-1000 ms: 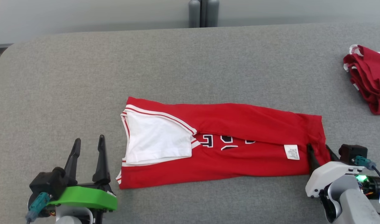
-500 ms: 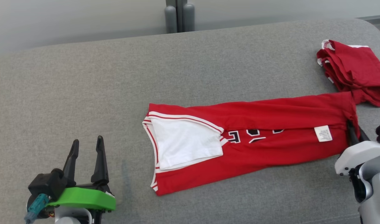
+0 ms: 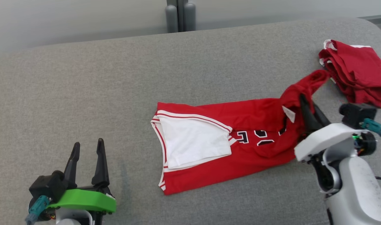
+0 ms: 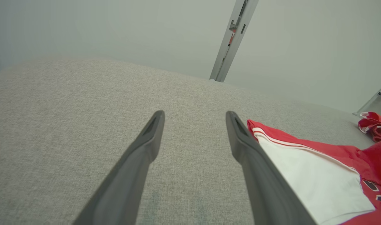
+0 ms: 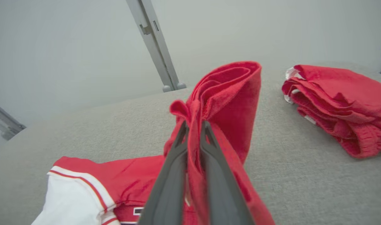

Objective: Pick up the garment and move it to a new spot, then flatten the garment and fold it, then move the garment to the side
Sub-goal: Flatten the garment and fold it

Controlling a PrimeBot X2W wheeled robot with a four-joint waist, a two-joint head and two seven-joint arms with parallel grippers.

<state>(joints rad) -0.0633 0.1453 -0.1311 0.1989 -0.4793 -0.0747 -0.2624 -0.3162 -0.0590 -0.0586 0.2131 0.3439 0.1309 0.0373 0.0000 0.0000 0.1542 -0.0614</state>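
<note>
While the right gripper (image 3: 308, 101) pinches one bunched end of the red garment (image 3: 209, 168), raised at centre right of the head view, the rest lies flat mid-frame on the grey table (image 3: 84, 78); the left gripper (image 3: 88, 143) hovers spread at lower left
</note>
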